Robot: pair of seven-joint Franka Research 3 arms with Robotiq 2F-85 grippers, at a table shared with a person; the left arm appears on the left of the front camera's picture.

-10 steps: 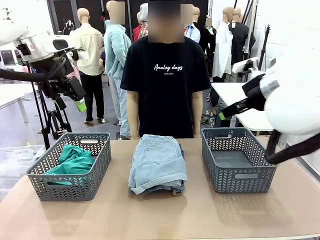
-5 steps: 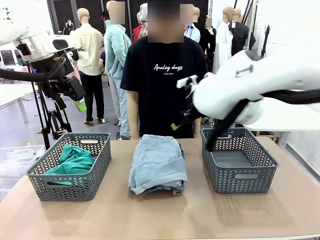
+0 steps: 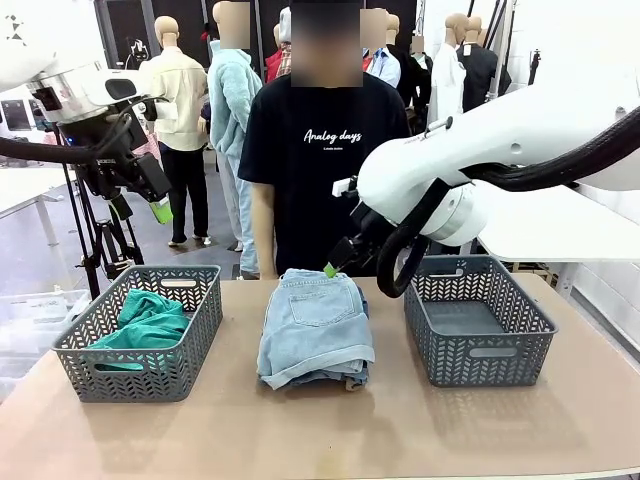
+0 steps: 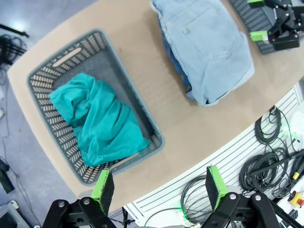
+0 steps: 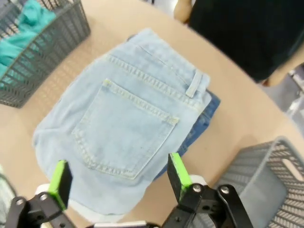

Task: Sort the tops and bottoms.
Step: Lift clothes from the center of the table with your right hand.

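Observation:
The bottoms lie folded in a stack at the table's middle: a pale light-blue pair of denim shorts (image 3: 315,325) (image 5: 128,128) (image 4: 204,47) on top, with a darker blue pair (image 5: 205,116) peeking out beneath. A teal-green top (image 3: 148,320) (image 4: 95,123) lies crumpled in the left basket (image 3: 140,375). My right gripper (image 3: 338,262) (image 5: 118,176) hovers open just above the far edge of the shorts stack, holding nothing. High above the left basket, my left gripper (image 3: 142,205) (image 4: 159,187) is open and empty.
An empty grey basket (image 3: 480,350) (image 5: 266,190) stands to the right of the stack. A person in a black T-shirt (image 3: 325,170) stands at the far edge, directly behind the shorts. Cables (image 4: 266,161) lie on a white slatted platform below the table's near side.
My right arm has swung in from the right side, across the right basket, to above the shorts stack. The left arm, the clothes and the baskets have stayed put.

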